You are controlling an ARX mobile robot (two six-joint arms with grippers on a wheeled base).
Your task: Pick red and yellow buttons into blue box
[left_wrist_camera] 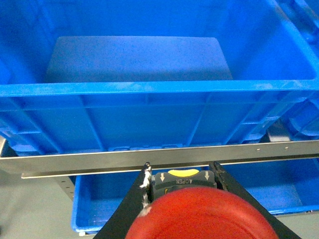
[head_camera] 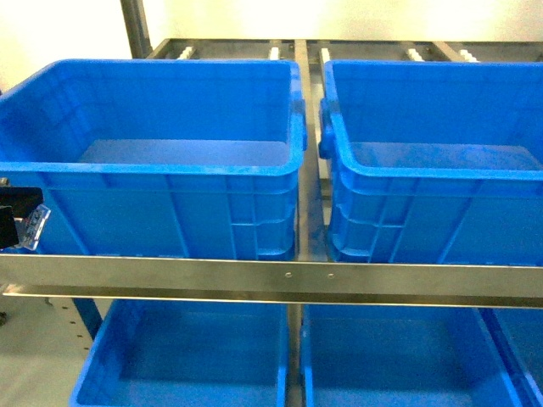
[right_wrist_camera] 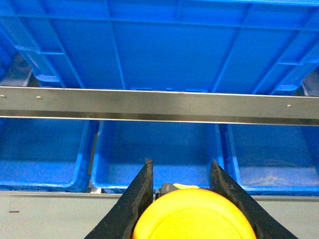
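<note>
In the left wrist view, the red button [left_wrist_camera: 202, 216] fills the bottom of the frame. Its dark block marked OPEN [left_wrist_camera: 182, 180] is pinched between the black fingers of my left gripper [left_wrist_camera: 180, 169], which is shut on it. It hangs in front of and below the rim of a blue box [left_wrist_camera: 159, 88] on the upper shelf. In the right wrist view, my right gripper [right_wrist_camera: 181, 164] is shut on the yellow button [right_wrist_camera: 194, 216], below the shelf rail and facing the lower boxes. In the head view, only a black part and a clear block [head_camera: 32, 227] show at the left edge.
Two blue boxes [head_camera: 153, 174] [head_camera: 424, 174] sit side by side on the upper shelf behind a steel rail [head_camera: 271, 278]. More blue boxes [head_camera: 110, 356] stand on the lower level. A vertical steel post [head_camera: 301, 102] separates the upper boxes.
</note>
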